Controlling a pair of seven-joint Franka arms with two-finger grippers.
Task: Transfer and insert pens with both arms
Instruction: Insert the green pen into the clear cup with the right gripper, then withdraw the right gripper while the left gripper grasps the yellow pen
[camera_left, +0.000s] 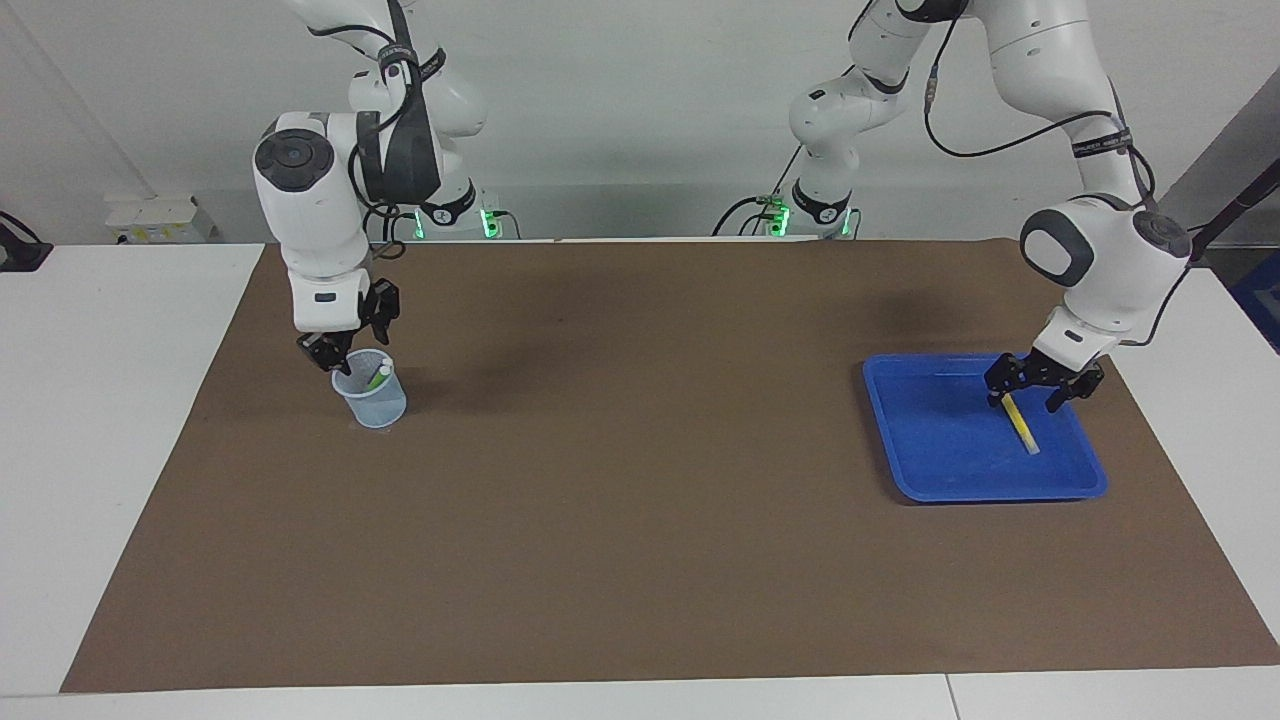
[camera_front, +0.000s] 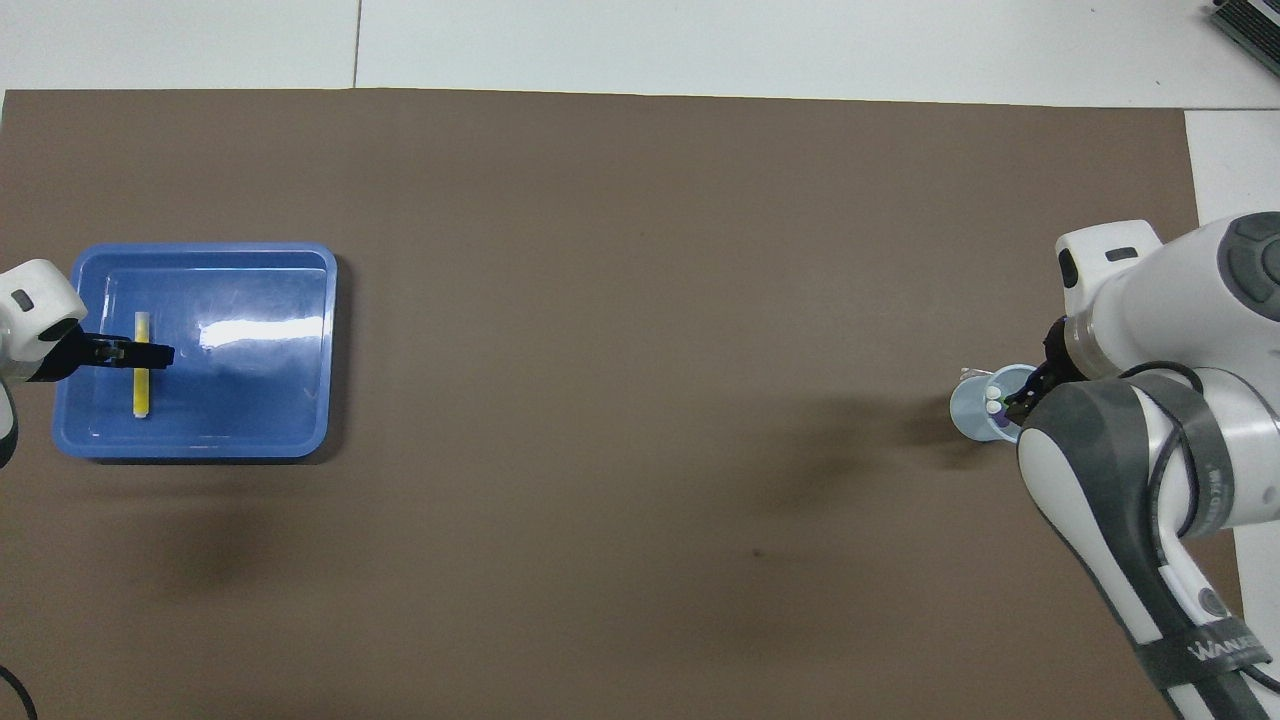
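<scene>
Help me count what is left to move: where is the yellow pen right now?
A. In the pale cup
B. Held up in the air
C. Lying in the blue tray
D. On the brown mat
C: the yellow pen lies flat in the blue tray, with the left gripper low over it.
</scene>
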